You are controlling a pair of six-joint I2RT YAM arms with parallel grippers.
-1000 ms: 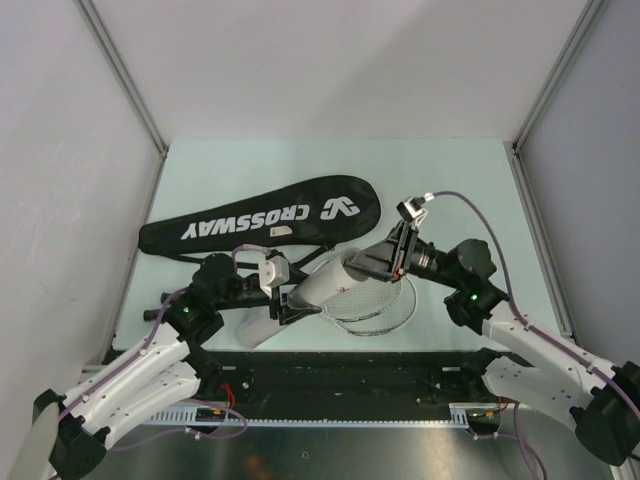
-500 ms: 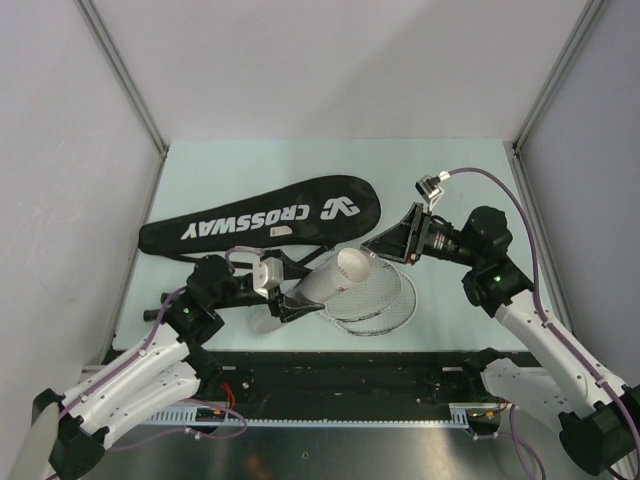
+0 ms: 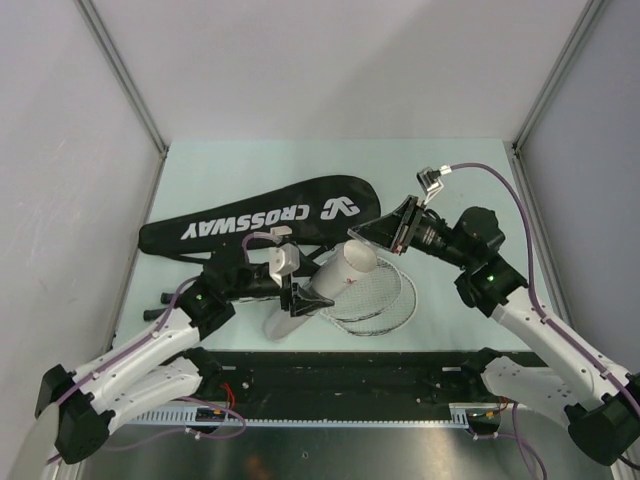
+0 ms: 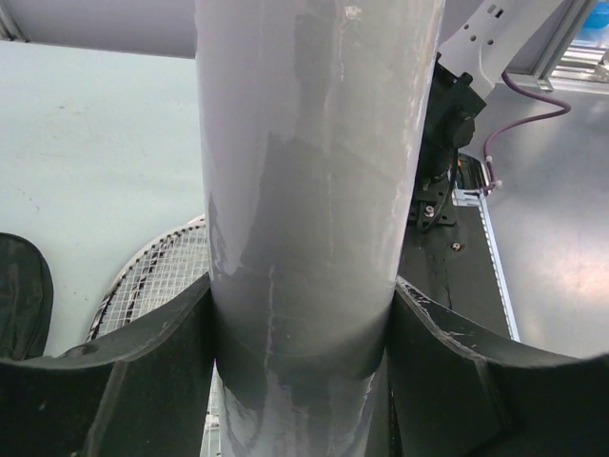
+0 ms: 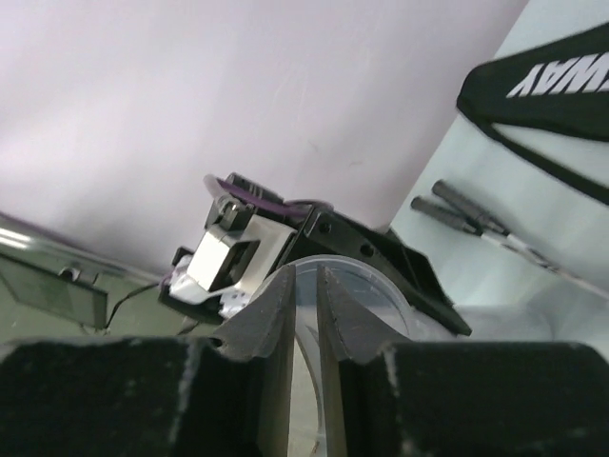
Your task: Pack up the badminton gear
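Our left hand [image 3: 299, 297] clamps the white tube [image 4: 314, 190], tilted over the racket heads [image 3: 385, 300] by the near edge of the bench [image 3: 200, 180]; its contents are hidden (the right fingers [image 5: 262, 324] partly hide the mouth). Our right hand [image 3: 374, 236], fingers nearly together, hovers at its rim.

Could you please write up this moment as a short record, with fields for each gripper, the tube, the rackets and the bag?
left gripper: shut on the white cylindrical tube, around its middle
tube pose: slanted, open end toward the right gripper
right gripper: at the tube's open end, fingers nearly together; cannot tell whether it holds anything
rackets: two silver-white rackets lying on the pale green table, heads partly under the tube
bag: long black CROSSWAY racket bag, flat on the table beyond the rackets
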